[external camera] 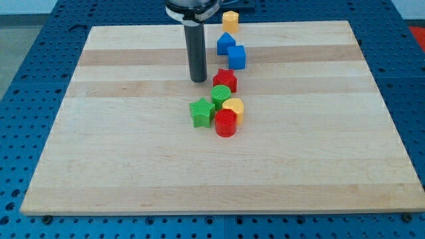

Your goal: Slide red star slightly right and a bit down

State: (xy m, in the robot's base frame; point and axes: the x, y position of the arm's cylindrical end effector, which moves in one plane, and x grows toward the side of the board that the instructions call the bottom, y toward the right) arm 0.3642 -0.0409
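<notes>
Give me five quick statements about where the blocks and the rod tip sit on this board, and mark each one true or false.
1. My tip sits just to the view's left of the red star. True.
2. The red star lies alone, far from other blocks. False: the green cylinder sits right below it.
3. Two blue blocks lie above the red star. True.
4. The green star is at the view's right end of the cluster. False: it is on the left side.
5. The red cylinder lies at the cluster's bottom, beside the yellow block. True.
</notes>
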